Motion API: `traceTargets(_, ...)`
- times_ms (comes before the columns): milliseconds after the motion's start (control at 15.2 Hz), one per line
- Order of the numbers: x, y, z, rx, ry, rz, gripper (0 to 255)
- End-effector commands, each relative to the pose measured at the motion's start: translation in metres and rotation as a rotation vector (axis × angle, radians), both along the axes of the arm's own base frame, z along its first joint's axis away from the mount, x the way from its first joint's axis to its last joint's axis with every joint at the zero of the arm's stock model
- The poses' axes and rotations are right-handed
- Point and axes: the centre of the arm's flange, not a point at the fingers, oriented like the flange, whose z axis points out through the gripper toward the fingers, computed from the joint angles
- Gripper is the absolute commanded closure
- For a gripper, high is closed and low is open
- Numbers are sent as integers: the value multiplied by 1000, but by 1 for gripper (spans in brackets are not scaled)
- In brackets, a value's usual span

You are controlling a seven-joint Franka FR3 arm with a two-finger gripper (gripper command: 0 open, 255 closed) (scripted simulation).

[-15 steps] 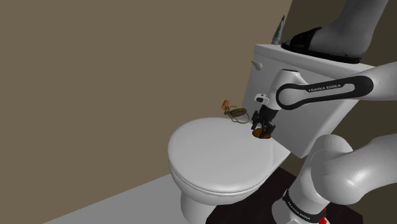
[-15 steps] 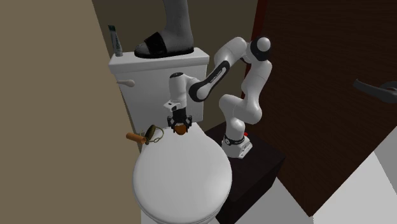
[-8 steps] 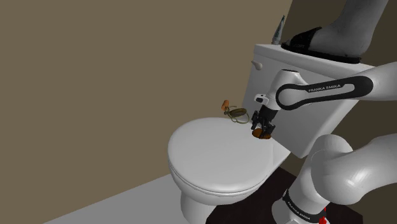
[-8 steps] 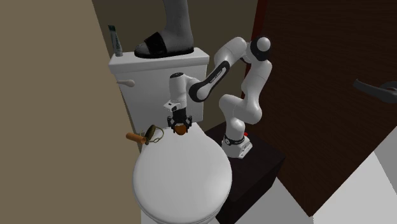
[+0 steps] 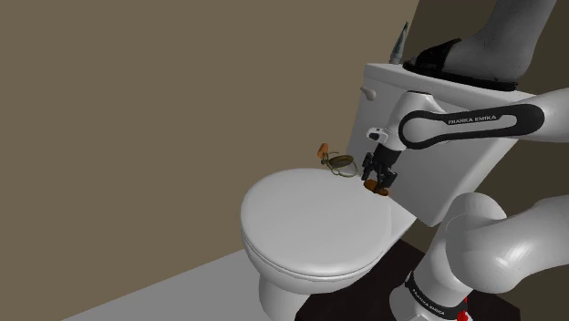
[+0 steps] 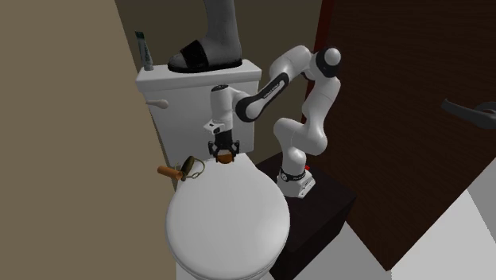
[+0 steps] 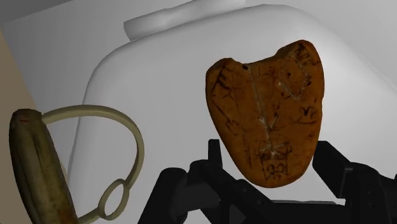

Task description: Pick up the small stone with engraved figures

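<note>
- Step: I judge the grasp done and the lift under way. The jaws are clenched on the stone (image 7: 267, 118), pinching its narrow lower end so the wide engraved face sticks out past the fingertips (image 7: 343, 172).
- Stone location: brown, scratched with small figures. It hangs in the jaws just above the far part of the toilet lid (image 5: 310, 223), close in front of the tank (image 5: 438, 100). In the shoulder view the stone (image 5: 376, 185) looks clear of the lid. I can't tell how big the gap is.
- Next move, my call: go straight up and keep the squeeze steady. Only the stone's tip is clamped, so a tilt or a jerk could let it pivot out. The tank front is close behind, so no swing toward it.
- Nearby: a wire loop with a brown handle (image 5: 337, 161) lies on the lid's far edge, toward the shoulder view's left of the stone, near it but apart.
- Containers: nothing open. The toilet lid is shut, so the bowl is hidden. The tank is closed, with a black sandal (image 6: 203, 56) and a small tube (image 6: 143, 49) on top.
- The arm (image 5: 474, 120) reaches in from the shoulder view's right.
</note>
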Motion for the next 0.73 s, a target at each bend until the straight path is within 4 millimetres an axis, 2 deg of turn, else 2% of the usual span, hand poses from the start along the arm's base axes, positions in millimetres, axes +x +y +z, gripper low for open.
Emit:
traceTargets(0,-1,-1,11,0,0,0,255)
traceTargets(528,-1,-1,54,0,0,0,255)
traceTargets(660,-1,-1,54,0,0,0,255)
